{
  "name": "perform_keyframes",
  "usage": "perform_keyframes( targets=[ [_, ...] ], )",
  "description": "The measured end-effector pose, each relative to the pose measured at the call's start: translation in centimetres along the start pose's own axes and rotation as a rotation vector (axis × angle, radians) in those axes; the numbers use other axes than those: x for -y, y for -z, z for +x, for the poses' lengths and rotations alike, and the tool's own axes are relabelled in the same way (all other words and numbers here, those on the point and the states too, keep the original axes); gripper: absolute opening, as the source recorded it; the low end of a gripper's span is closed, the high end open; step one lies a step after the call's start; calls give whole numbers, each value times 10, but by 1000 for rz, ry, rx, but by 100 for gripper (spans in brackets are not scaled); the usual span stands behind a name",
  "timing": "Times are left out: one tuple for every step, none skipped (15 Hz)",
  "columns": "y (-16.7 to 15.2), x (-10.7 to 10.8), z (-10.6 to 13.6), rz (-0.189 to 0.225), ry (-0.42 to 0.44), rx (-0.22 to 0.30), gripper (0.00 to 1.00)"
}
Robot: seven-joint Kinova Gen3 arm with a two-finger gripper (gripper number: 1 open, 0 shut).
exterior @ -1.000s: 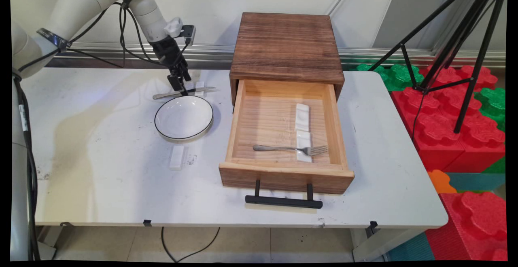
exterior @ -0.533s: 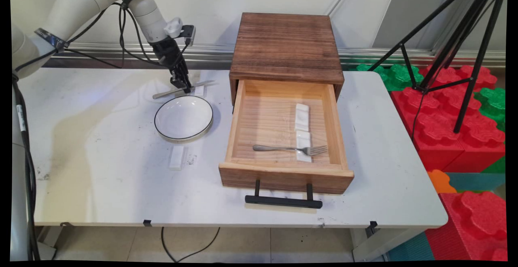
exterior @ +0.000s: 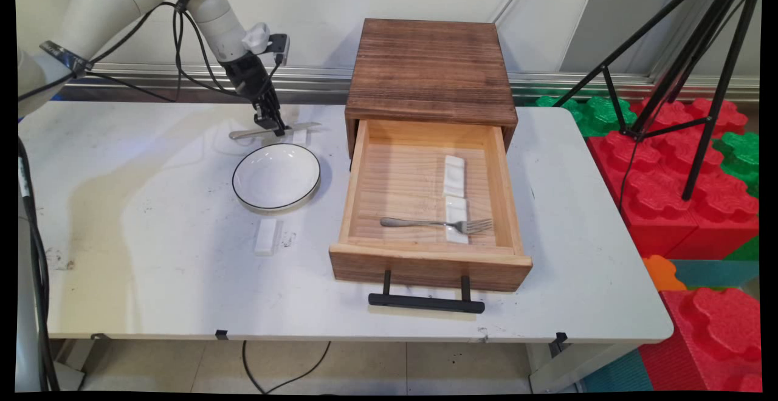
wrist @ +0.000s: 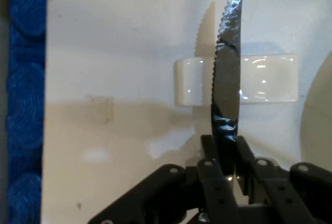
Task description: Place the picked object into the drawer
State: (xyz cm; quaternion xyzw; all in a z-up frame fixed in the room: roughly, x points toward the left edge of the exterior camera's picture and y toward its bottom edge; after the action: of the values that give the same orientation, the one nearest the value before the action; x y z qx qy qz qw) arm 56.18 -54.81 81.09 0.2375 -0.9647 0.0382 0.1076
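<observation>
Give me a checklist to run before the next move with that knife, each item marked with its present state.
1. Gripper shut on the knife: ok, the fingers clamp the blade between them.
2. Knife lifted off the table: ok in the main view, where it hangs roughly level behind the bowl.
3. Knife clear of the white rest beneath it: cannot tell, since the hand view only shows the blade crossing over it.
4. Drawer open: ok, pulled well out.
5. Room in the drawer: ok, though a fork lies across one of two rests inside.
6. Grip firmness: cannot tell.
</observation>
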Motion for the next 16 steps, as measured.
perform_keyframes(
  targets=[
    [4,0,-1,12,8,-3,0],
    [7,-1,-1,19,13,-5,0],
    [11,-1,-1,33,21,-8,0],
    [15,-1,0,43,26,-11,0],
    [20,-2,0,56,33,-14,0],
    [25,-3,1,68,39,-17,0],
    [31,-4,0,80,45,-19,0],
    [36,-5,1,90,47,-22,0],
    [44,-7,2,104,50,-25,0],
    [50,-9,3,113,51,-27,0],
    [59,-12,5,127,53,-31,0],
    [65,-14,6,135,53,-34,0],
    [75,-18,9,148,52,-39,0],
    [82,-21,10,156,51,-42,0],
    [92,-25,13,167,49,-47,0],
    [103,-31,17,178,44,-55,0]
  ],
)
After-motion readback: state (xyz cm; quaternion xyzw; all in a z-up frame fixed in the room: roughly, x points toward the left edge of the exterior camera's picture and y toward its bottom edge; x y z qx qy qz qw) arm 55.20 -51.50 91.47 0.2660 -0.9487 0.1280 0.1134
